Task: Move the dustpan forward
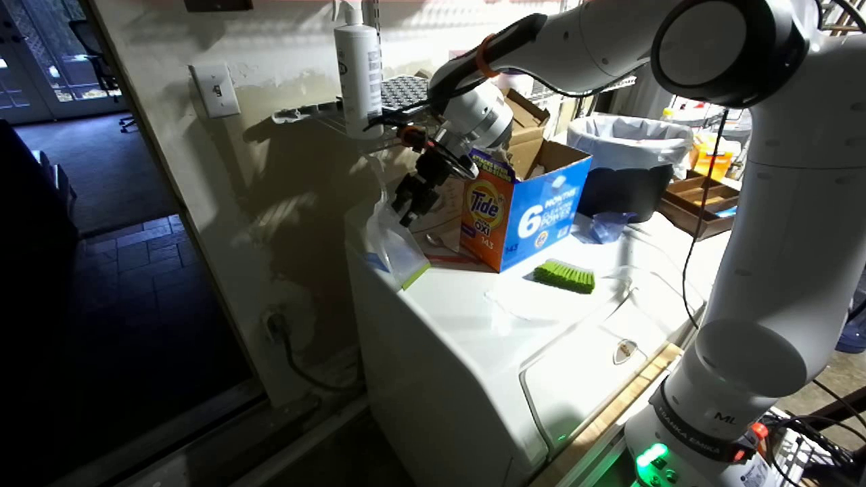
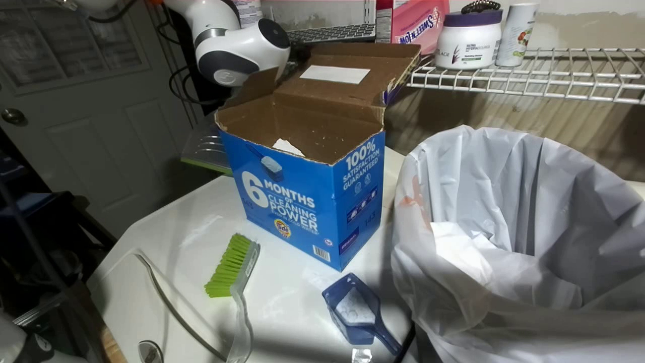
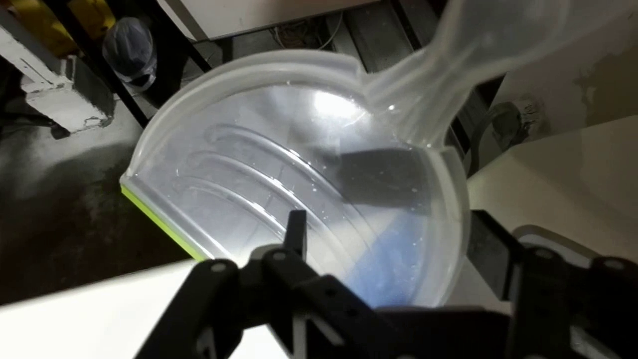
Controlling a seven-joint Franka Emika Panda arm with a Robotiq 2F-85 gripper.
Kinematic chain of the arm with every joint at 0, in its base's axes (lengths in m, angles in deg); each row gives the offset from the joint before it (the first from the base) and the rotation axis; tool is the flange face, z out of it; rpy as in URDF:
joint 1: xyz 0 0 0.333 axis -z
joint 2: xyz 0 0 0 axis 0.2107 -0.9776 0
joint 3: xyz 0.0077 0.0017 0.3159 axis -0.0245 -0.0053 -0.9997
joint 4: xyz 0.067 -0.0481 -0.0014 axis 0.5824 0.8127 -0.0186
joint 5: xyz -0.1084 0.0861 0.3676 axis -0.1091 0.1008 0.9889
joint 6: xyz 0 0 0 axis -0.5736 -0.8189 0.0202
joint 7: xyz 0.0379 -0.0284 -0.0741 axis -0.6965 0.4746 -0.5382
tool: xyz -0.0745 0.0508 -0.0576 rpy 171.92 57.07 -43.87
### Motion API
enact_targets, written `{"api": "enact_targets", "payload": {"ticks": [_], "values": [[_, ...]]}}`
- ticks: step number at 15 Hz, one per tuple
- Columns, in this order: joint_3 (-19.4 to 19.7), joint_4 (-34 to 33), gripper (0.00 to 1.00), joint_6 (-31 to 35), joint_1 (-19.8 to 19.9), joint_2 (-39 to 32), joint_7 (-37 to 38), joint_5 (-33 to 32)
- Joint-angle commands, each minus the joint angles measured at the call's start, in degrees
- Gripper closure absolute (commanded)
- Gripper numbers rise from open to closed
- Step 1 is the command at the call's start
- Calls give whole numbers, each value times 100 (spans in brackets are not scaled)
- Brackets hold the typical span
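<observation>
The dustpan (image 1: 408,256) is a clear, whitish plastic pan with a green lip. It is at the far corner of the white appliance top, its lip over the edge, its handle rising by the wall. In an exterior view part of it (image 2: 207,143) shows behind the carton. My gripper (image 1: 415,201) is right over it. In the wrist view my fingers (image 3: 386,229) are wide apart. One finger is over the ribbed face of the dustpan (image 3: 279,144), the other just outside its curved rim. Whether they touch it cannot be told. A blue patch shows through the pan.
A big open orange-and-blue carton (image 1: 517,210) stands close beside the gripper. A green brush (image 1: 565,276) lies in front of it. A blue scoop (image 2: 352,310) lies near the lined bin (image 2: 453,201). A white bottle (image 1: 358,74) stands on the wall shelf above.
</observation>
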Motion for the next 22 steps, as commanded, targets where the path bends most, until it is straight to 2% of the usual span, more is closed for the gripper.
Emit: {"api": "enact_targets", "payload": {"ticks": [1, 13, 22], "values": [[32, -72, 0, 148, -21, -46, -45, 11], [2, 227, 0, 805, -211, 410, 349, -238], [-69, 706, 0, 1054, -400, 1001, 1495, -1118]]}}
